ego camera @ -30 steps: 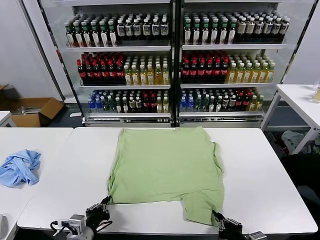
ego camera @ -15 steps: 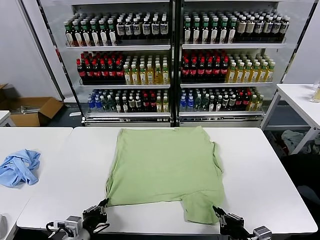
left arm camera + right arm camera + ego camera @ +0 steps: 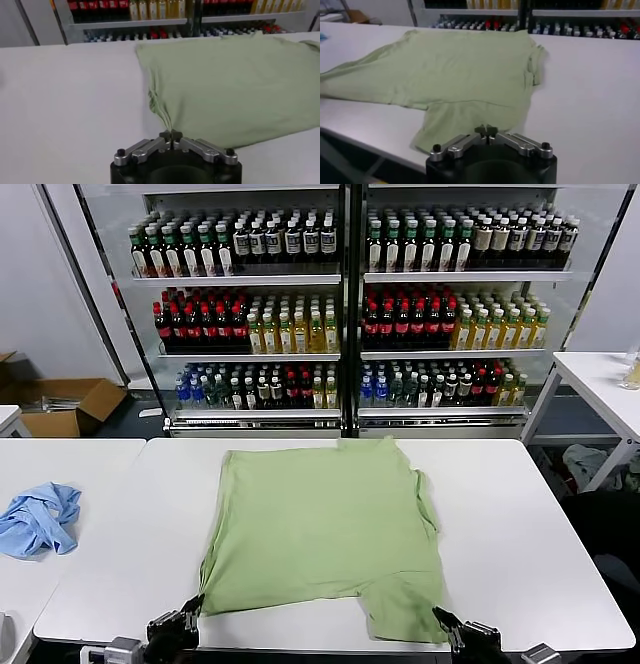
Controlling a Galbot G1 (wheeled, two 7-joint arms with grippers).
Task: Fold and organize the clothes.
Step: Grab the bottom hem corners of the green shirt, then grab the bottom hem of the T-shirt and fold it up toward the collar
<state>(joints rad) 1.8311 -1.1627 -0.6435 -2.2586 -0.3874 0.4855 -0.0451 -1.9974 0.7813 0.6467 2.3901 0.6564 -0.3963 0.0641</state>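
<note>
At the near edge of the counter [image 3: 520,514], the green shirt [image 3: 325,534] is pinched by the closed left hand [image 3: 190,608] and closed right hand [image 3: 441,620].

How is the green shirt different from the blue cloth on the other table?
The green shirt is spread flat; the blue garment lies crumpled. The green shirt is larger. The left hand and right hand pinch its near edge; nothing touches the blue one. Both rest on white tables.
</note>
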